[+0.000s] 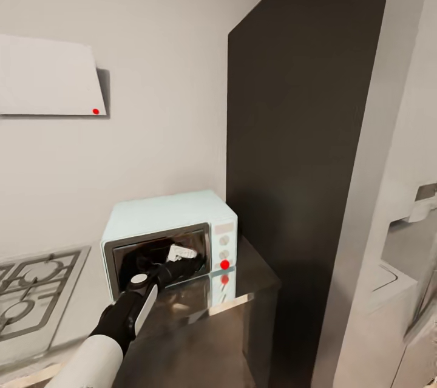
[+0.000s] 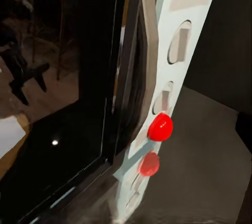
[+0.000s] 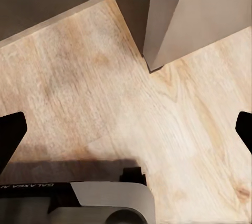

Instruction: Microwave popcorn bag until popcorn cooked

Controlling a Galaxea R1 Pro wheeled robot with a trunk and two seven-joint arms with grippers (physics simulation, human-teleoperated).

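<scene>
The microwave (image 1: 169, 242), a small pale mint-blue box, sits low and centre-left in the head view on the grey steel countertop (image 1: 200, 339), close beside a tall dark panel on its right. Its dark glass door looks shut. On the right panel are 2 round knobs and below them a red indicator dot (image 2: 160, 127), mirrored in the steel surface.
</scene>
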